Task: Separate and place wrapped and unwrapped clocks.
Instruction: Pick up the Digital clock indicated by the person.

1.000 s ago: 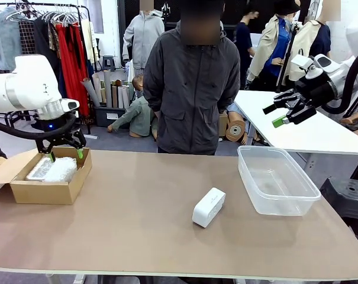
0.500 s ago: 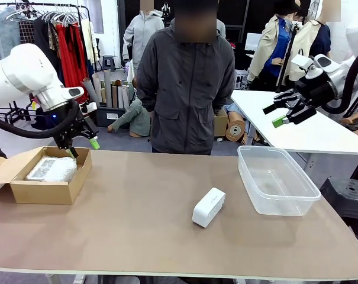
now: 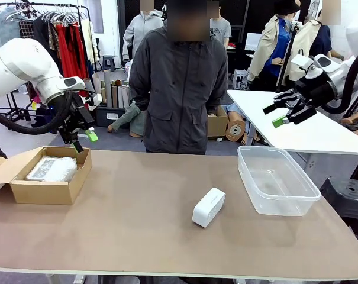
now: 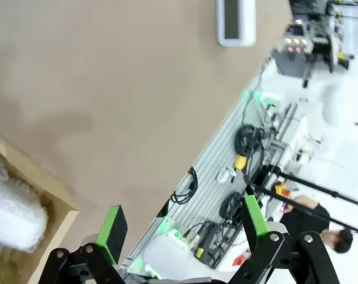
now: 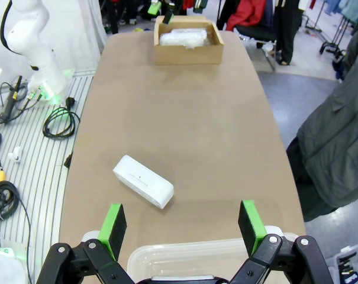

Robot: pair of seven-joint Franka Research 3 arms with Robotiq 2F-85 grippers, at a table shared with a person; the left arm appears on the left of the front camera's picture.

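Observation:
A bare white clock lies on the table's middle, also seen as the clock and the clock. Clocks bundled in crinkly clear wrap lie inside the cardboard box at the left; the same wrapped bundle and bundle show from the wrists. My left gripper hangs open and empty above the box's far right corner, its gripper looking down past the table edge. My right gripper is open and empty, high above the tub; the gripper holds nothing.
A clear plastic tub stands empty at the right, its rim well below my right fingers. A person in a dark jacket stands at the far edge. Bare tabletop lies between box and clock. Another white table is behind the tub.
My left gripper has risen out of the cardboard box and drifted right, open, leaving the wrapped clocks inside. The right arm has stayed put. The person shifted slightly left.

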